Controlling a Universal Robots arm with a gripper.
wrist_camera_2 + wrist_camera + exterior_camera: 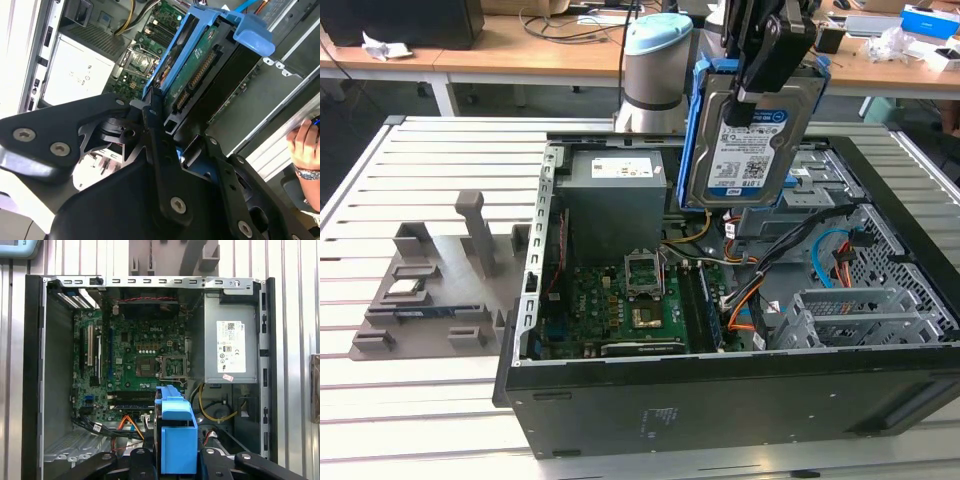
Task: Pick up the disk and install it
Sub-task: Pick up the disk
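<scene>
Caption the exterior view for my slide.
Gripper holds the blue-framed silver hard drive upright above the open black computer case.

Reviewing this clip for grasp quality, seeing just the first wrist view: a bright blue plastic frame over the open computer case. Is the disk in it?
Observer: Yes; the exterior view shows the silver-metal rectangular disk, white-and-blue label outward, clipped in it, the black jaws shut on it.
Operator: Seated yet?
Observer: No, it is held on edge above the black computer case.
Operator: Anyone near?
Observer: A person's hand shows in the second wrist view.
</scene>
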